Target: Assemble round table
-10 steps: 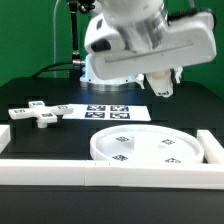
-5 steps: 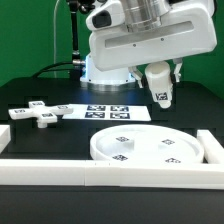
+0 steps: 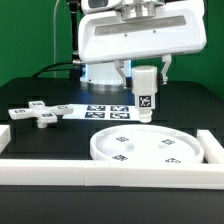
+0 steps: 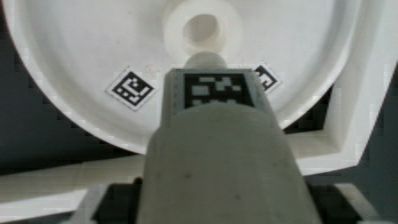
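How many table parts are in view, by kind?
round disc: 1
leg: 1 (held in the air)
cross-shaped foot: 1
total: 3

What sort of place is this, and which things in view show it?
Probably a robotics lab bench: a flat white marker board of printed square tags lies on the black table, white border bars fence it, and the gripper holds a tagged short thick white plastic cylinder leg.
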